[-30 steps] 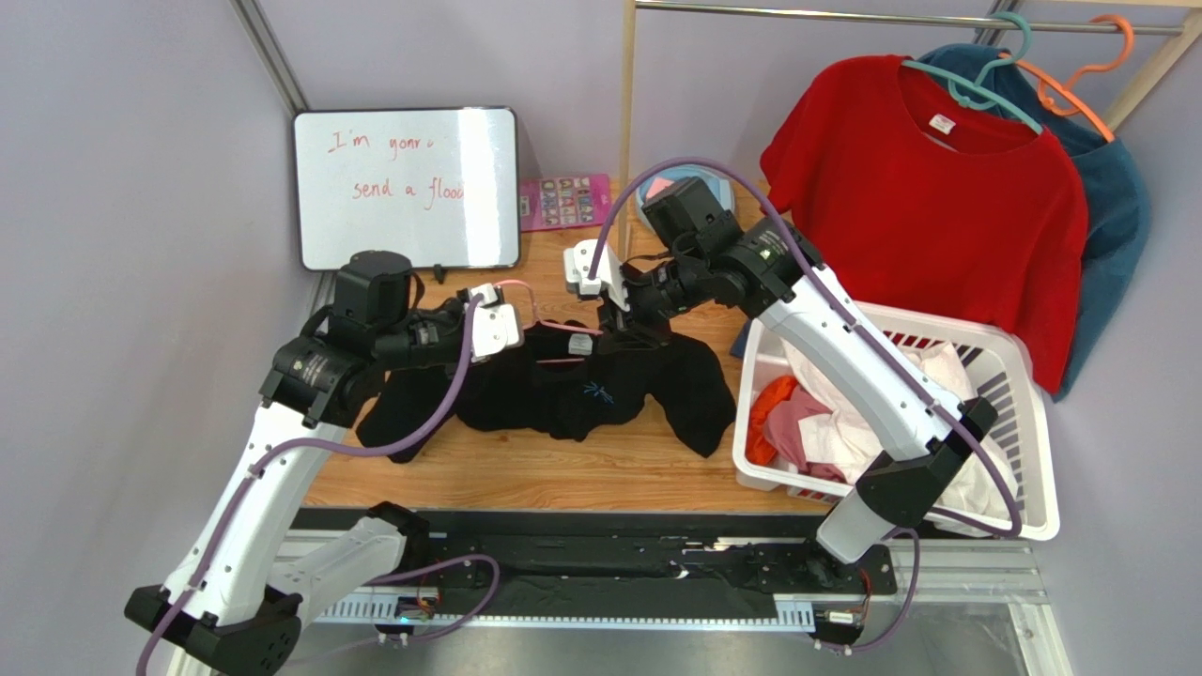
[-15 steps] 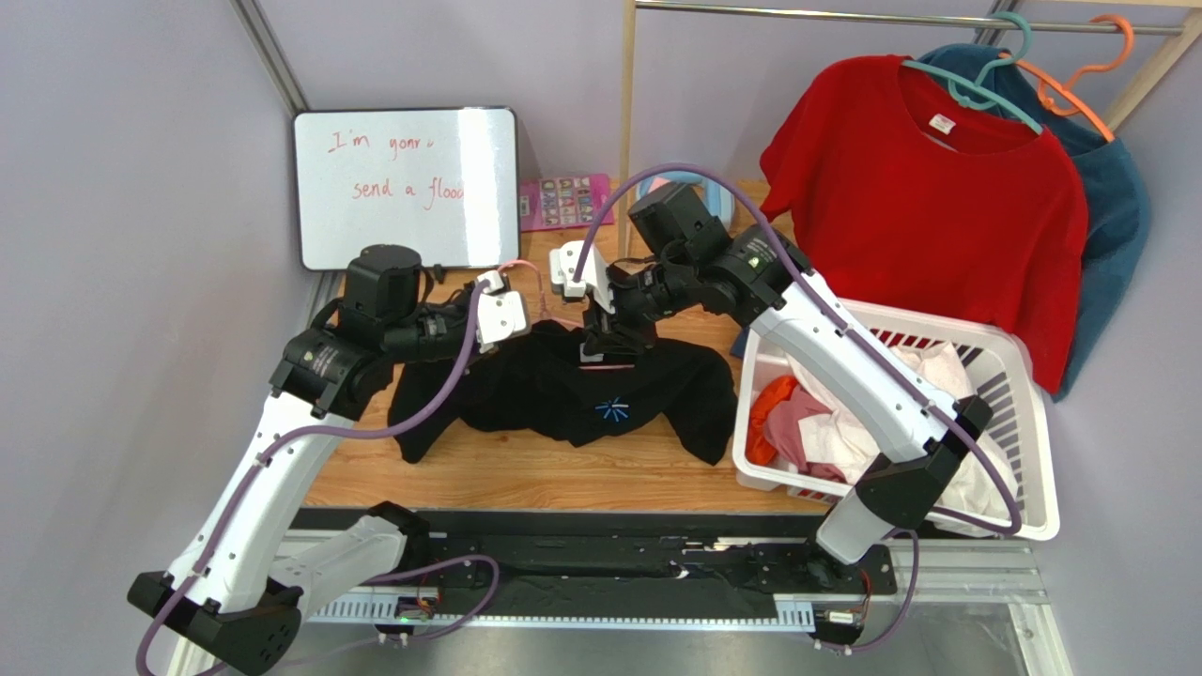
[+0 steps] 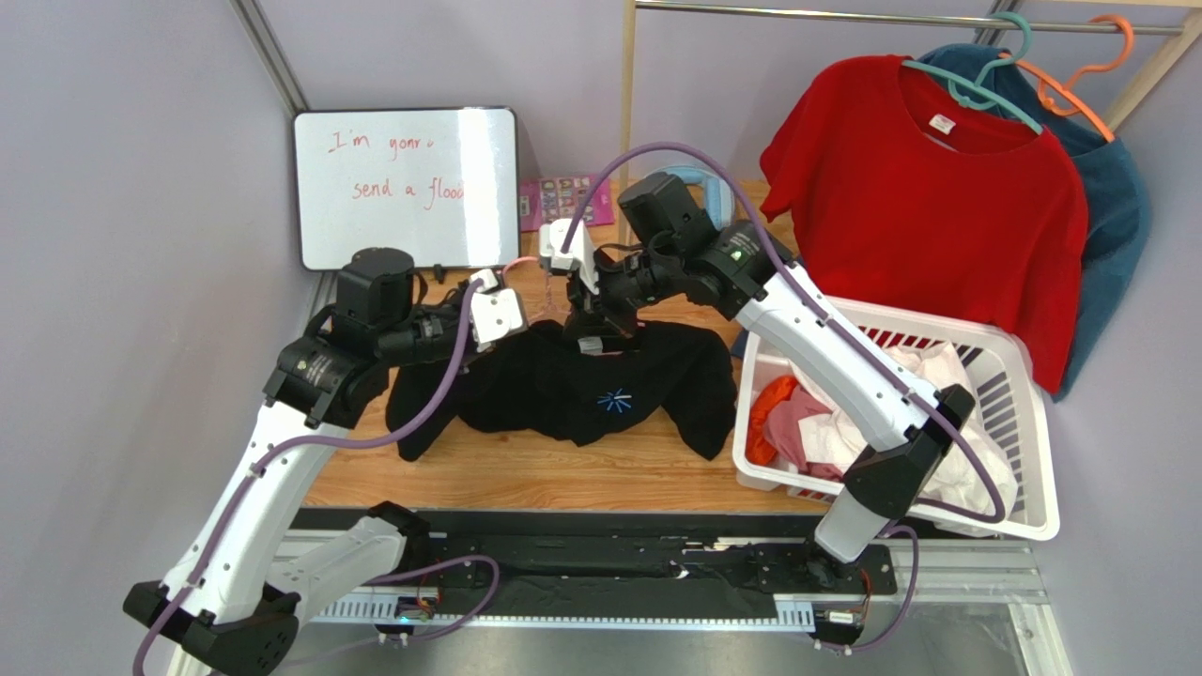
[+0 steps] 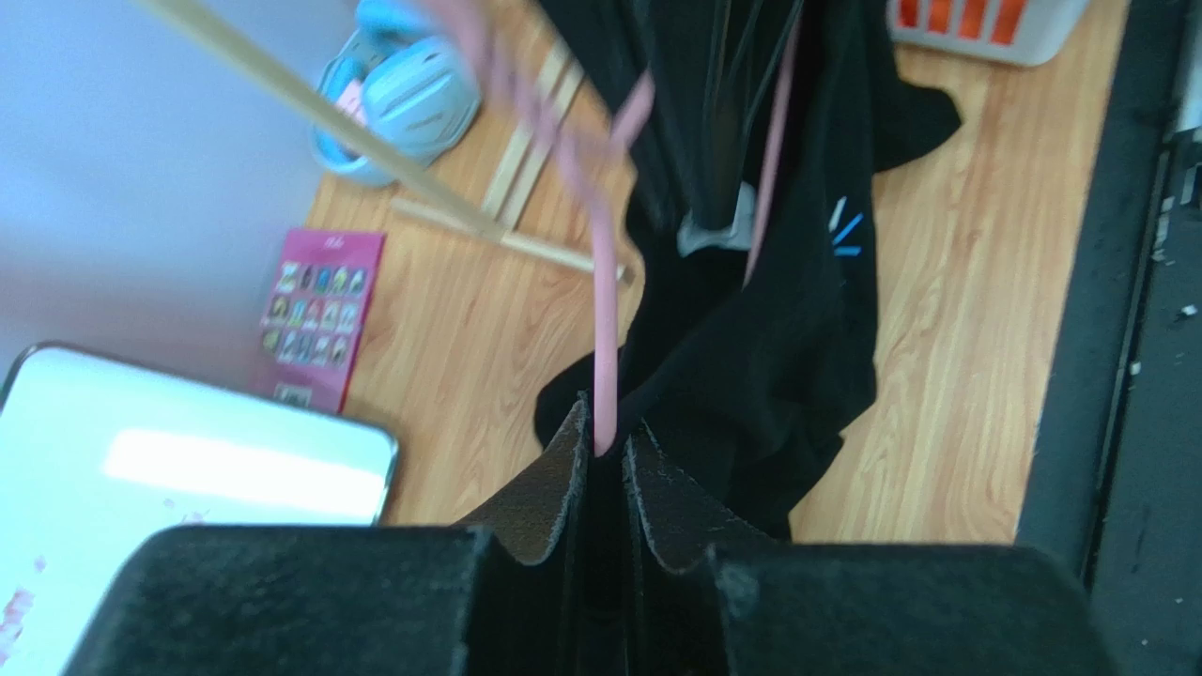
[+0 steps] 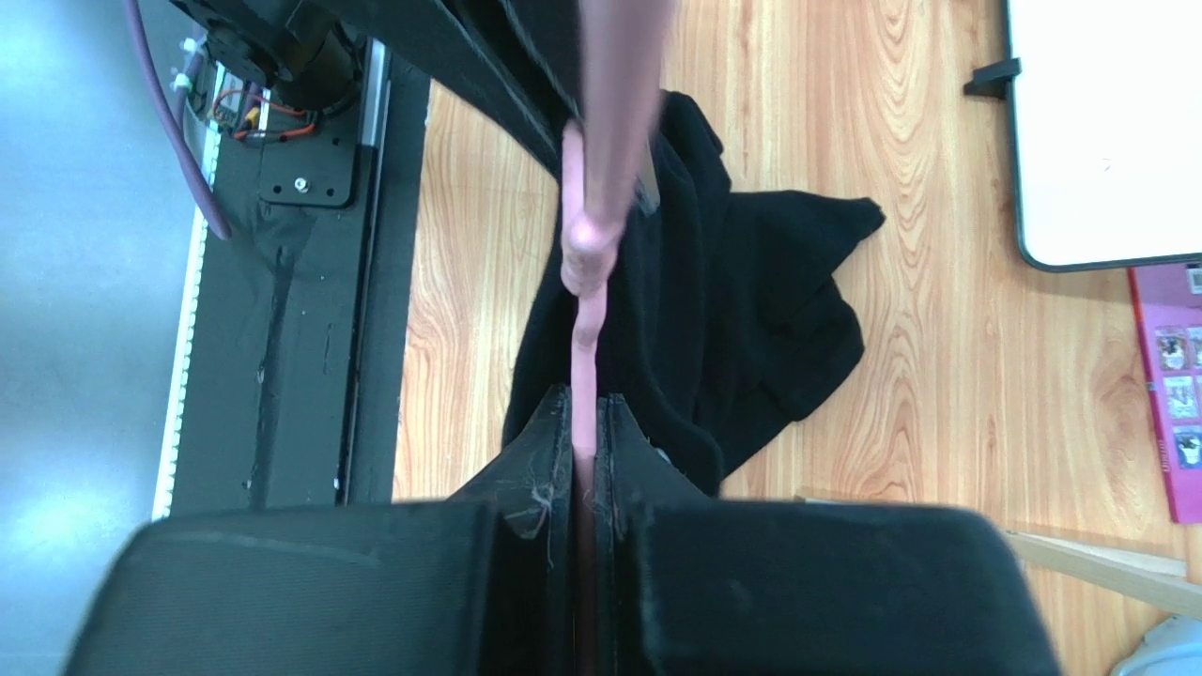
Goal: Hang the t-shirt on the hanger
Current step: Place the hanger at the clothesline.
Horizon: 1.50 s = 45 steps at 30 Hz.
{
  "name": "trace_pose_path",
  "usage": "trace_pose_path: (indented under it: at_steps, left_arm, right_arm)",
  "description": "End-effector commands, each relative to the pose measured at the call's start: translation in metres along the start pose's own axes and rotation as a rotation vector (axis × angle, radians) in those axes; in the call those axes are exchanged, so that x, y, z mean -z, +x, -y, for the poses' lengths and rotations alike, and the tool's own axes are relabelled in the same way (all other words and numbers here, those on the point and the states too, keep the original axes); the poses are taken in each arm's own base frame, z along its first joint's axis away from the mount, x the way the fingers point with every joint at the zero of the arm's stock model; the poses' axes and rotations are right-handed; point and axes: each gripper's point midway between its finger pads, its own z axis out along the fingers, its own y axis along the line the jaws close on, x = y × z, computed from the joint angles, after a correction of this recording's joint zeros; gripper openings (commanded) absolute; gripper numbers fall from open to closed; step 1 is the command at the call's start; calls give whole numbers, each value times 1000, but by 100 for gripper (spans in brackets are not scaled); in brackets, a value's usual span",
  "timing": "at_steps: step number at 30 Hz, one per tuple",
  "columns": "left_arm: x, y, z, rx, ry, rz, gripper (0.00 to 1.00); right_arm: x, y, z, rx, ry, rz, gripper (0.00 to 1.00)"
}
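The black t-shirt (image 3: 565, 387), with its blue chest mark (image 3: 615, 402), hangs off the pink wire hanger (image 3: 519, 266), its hem and sleeves resting on the wooden table. My left gripper (image 3: 505, 303) is shut on the hanger's pink wire (image 4: 604, 352) at the shirt's left shoulder; the shirt (image 4: 769, 338) drapes below it. My right gripper (image 3: 581, 289) is shut on the pink wire (image 5: 584, 331) near the collar, above the shirt (image 5: 734, 310). In the wrist views, each pair of fingers, the left (image 4: 604, 437) and the right (image 5: 586, 409), pinches the wire.
A whiteboard (image 3: 407, 186) leans at the back left. A white laundry basket (image 3: 1037, 423) with clothes stands right of the shirt. A red shirt (image 3: 931, 197) and a teal-blue shirt (image 3: 1122, 197) hang on the rail. A pink card (image 3: 565, 197) and a blue object (image 4: 409, 92) lie behind.
Both grippers have moved only slightly with the hanger. The black t-shirt is about where it was, and its blue mark still faces the camera.
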Motion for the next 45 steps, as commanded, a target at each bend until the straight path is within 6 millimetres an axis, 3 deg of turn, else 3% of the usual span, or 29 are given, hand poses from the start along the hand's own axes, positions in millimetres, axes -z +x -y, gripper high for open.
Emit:
trace_pose_path:
  at_steps: [1,8,11,15,16,18,19,21,24,31,35,38,41,44,45]
  left_arm:
    - [24,9,-11,27,-108,-16,18]
    - [45,30,-27,53,-168,-71,17]
    - [50,27,-28,34,-170,-67,24]
    - [59,-5,-30,32,-176,19,55]
    - [60,-11,-31,39,-180,35,59]
    - [68,-31,-39,51,-213,83,78]
    - [69,-35,-42,57,-220,93,82]
    - [73,-49,-48,65,-239,127,87]
    - [73,-58,-52,84,-244,160,93]
    - [63,-57,-54,105,-215,188,96]
    - [62,-56,-55,106,-217,189,97]
    - [60,-52,-55,114,-215,185,97]
    - [57,-49,-53,125,-204,183,97]
    - [53,-44,-47,147,-187,187,98]
    - [49,-40,-46,158,-184,193,99]
  right_arm:
    - [56,-25,8,24,106,127,0]
    - [73,-12,-4,17,90,111,0]
    - [77,-14,-4,24,109,110,0]
    - [90,-27,9,-19,204,118,0]
    - [100,-38,16,-18,258,139,0]
    - [116,-42,29,-66,373,136,0]
    - [129,-51,33,-73,425,156,0]
    - [147,-48,45,-135,557,140,0]
    - [168,-31,52,-214,695,94,0]
    - [215,4,67,-399,967,54,0]
    - [246,5,70,-464,1071,101,0]
    - [255,5,69,-498,1105,117,0]
    - [253,-6,65,-522,1064,161,0]
    - [258,-45,57,-482,979,286,0]
    - [261,-69,48,-432,917,352,0]
